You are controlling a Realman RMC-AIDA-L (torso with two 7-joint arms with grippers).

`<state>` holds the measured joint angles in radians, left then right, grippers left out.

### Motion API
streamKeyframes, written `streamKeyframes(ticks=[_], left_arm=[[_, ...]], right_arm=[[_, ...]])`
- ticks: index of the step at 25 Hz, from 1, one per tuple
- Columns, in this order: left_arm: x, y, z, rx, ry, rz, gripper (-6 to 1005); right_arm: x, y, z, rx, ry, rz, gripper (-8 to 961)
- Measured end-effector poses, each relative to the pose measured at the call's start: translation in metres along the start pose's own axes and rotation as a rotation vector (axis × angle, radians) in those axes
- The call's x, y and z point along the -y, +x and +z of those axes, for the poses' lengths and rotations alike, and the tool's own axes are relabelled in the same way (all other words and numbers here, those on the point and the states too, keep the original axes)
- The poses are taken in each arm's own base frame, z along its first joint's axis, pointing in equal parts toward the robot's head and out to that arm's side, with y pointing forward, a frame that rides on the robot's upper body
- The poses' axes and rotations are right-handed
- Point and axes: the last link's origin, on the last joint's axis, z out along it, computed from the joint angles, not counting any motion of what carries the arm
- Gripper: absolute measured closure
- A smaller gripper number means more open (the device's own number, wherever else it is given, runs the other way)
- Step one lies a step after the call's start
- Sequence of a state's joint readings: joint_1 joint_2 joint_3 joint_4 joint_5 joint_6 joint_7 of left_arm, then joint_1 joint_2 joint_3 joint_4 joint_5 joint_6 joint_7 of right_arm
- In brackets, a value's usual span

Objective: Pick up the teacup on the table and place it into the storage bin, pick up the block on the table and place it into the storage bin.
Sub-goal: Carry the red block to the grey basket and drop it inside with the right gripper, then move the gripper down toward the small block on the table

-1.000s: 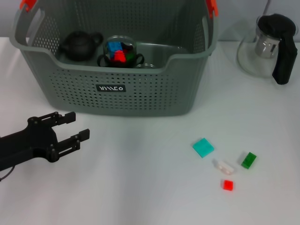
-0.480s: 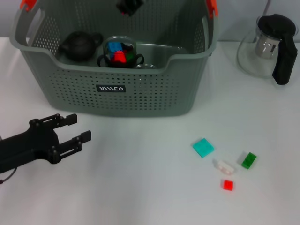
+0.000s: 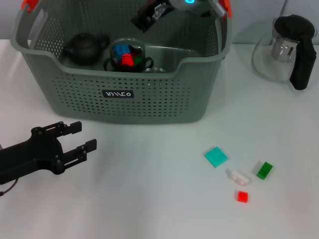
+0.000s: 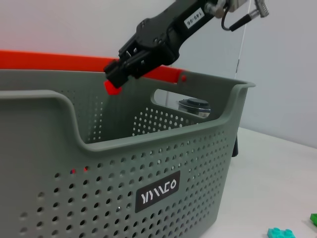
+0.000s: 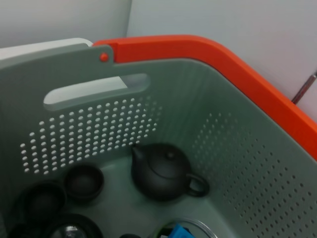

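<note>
- You can read a small black label [image 3: 118, 93] with stylised white lettering on the front wall of the storage bin [image 3: 124, 107]; the exact word is unclear. A white tag on the right arm reads "06" in the left wrist view.
- The right pincer [image 3: 144, 18] hangs over the storage bin's open top, near its back wall, pinching a small red block [image 4: 112, 87] at its tip.
- Inside the storage bin you see a dark teapot [image 3: 84, 48], dark teacups [image 5: 84, 181] and a glass cup [image 3: 127, 54] holding coloured blocks.
- The left pincer [image 3: 78, 136] rests low over the desk [image 3: 159, 209] in front of the storage bin's left corner, fingers spread, holding nothing.
- Right of the storage bin's front, a teal block [image 3: 216, 157], a white block [image 3: 238, 176], a green block [image 3: 264, 170] and a red block [image 3: 242, 196] lie on white desk with open room around them.
- A glass kettle [image 3: 286, 47] stands right of the storage bin.
</note>
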<state>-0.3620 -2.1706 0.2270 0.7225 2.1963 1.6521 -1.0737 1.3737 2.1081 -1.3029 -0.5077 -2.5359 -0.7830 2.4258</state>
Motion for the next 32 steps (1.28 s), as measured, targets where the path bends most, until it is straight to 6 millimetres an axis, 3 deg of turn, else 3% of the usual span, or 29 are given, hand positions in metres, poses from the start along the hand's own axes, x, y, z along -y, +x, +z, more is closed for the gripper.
streamKeyframes(ticks=[12, 26, 32], left_arm=[[0.000, 0.000, 0.000, 0.001, -0.002, 0.003, 385], [0.002, -0.001, -0.001, 0.008, 0.011, 0.000, 386], [0.002, -0.002, -0.002, 0.010, 0.015, -0.001, 385]], right_arm=[[-0.009, 0.006, 0.013, 0.034, 0.018, -0.012, 770], [-0.011, 0.001, 0.013, 0.049, 0.027, -0.040, 756], [-0.011, -0.006, 0.003, 0.101, 0.015, -0.043, 489]])
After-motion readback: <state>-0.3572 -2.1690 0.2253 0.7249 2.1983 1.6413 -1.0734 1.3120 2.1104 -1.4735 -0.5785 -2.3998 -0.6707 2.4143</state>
